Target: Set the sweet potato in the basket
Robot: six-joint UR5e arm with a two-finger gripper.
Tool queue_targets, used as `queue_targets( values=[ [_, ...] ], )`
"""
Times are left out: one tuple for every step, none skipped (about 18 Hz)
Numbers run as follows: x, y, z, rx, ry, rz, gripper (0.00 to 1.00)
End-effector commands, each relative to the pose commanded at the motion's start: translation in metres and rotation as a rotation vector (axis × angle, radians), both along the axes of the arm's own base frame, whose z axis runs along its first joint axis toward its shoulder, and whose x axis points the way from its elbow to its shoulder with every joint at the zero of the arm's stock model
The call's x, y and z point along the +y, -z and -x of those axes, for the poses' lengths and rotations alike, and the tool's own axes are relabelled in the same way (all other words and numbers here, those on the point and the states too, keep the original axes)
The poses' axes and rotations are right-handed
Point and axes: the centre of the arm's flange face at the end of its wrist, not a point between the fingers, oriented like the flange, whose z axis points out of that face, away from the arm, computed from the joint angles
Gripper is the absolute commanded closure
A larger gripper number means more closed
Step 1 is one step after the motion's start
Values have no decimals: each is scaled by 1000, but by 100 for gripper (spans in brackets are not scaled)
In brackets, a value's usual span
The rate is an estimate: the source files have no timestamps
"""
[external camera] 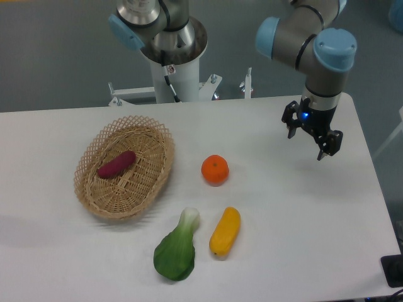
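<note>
The sweet potato (116,163) lies inside the basket (160,165), toward its 10 o'clock side. The gripper (313,138) hangs over the table (283,220) at about 3 o'clock from the orange fruit (215,169) — fingers spread wide, holding nothing.

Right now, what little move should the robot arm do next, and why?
Probably just ease away and stop. The sweet potato already lies inside the basket, and the gripper is open, empty and far off to the right over bare table. Nothing looks left to pick up for this job.
</note>
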Motion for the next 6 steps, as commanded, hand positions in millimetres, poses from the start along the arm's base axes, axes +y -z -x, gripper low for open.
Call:
queue_targets(
  values=[
    [0,0,0,0,0,0,0],
    [1,0,0,0,2,0,0],
    [1,1,-1,-1,2,0,0],
    [1,1,-1,-2,0,0,0],
    [1,1,-1,-1,0,2,0],
    [1,1,-1,-1,1,2,0]
  ],
)
